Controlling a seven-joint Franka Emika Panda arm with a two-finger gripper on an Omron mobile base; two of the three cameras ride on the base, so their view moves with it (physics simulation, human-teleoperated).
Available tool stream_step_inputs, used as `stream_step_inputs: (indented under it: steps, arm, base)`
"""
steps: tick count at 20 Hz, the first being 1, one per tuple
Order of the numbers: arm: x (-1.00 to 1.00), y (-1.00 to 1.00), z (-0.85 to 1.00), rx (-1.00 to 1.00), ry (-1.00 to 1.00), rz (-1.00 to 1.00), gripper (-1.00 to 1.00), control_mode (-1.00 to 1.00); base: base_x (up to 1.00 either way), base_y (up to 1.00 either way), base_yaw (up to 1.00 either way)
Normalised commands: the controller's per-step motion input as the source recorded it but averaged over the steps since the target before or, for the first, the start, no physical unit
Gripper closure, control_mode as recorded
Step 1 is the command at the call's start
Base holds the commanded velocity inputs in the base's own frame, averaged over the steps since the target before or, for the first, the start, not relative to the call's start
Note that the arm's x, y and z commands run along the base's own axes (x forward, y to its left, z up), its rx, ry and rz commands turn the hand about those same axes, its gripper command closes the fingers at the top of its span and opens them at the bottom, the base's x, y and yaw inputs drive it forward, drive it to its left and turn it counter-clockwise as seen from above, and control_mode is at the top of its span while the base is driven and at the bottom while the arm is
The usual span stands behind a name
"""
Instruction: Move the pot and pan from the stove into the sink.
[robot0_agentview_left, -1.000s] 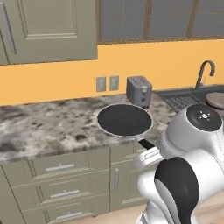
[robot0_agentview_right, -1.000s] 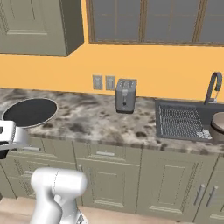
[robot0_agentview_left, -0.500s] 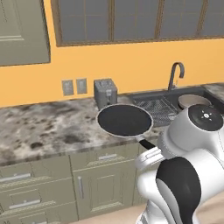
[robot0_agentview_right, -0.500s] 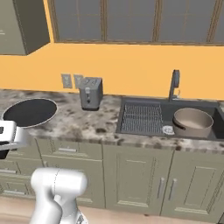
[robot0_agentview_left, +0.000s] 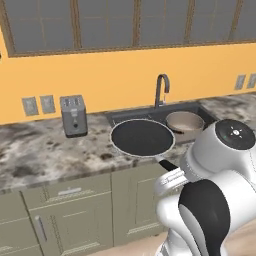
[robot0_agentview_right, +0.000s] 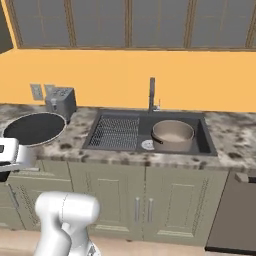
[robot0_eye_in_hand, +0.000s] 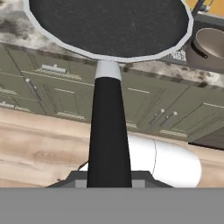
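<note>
The black pan (robot0_agentview_left: 142, 137) hangs level over the counter's front edge, just left of the sink (robot0_agentview_left: 131, 116). My gripper (robot0_agentview_left: 171, 173) is shut on its long dark handle (robot0_eye_in_hand: 108, 131), which runs up from between my fingers to the pan (robot0_eye_in_hand: 107, 26). From the right base the pan (robot0_agentview_right: 34, 129) and gripper (robot0_agentview_right: 9, 154) sit at the far left. The beige pot (robot0_agentview_left: 184, 122) stands inside the dark basin, behind the pan. It sits in the right part of the sink (robot0_agentview_right: 115, 132) beside the ribbed drainboard, pot (robot0_agentview_right: 172, 135) upright, pot (robot0_eye_in_hand: 210, 43). The stove is out of view.
A silver toaster (robot0_agentview_left: 74, 116) stands on the granite counter left of the sink, toaster (robot0_agentview_right: 61, 99). A dark faucet (robot0_agentview_left: 161, 87) rises behind the basin. Cabinet fronts run below the counter, and a dark appliance front (robot0_agentview_right: 235, 210) sits at the lower right.
The whole picture has slid left as the base drove right: the sink and pot have come to the middle. The pan stays held the same way in my gripper.
</note>
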Motion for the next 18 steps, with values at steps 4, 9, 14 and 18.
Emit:
stream_step_inputs:
  steps: [4,9,14,18]
  arm:
    - [0.00,0.00,0.00,0.00,0.00,0.00,1.00,1.00]
    - [0.00,0.00,0.00,0.00,0.00,0.00,1.00,1.00]
    - [0.00,0.00,0.00,0.00,0.00,0.00,1.00,1.00]
    - [0.00,0.00,0.00,0.00,0.00,0.00,1.00,1.00]
  base:
    - [0.23,-0.84,-0.09]
    - [0.25,-0.84,-0.09]
    - [0.27,-0.87,-0.08]
    - [0.28,-0.82,-0.06]
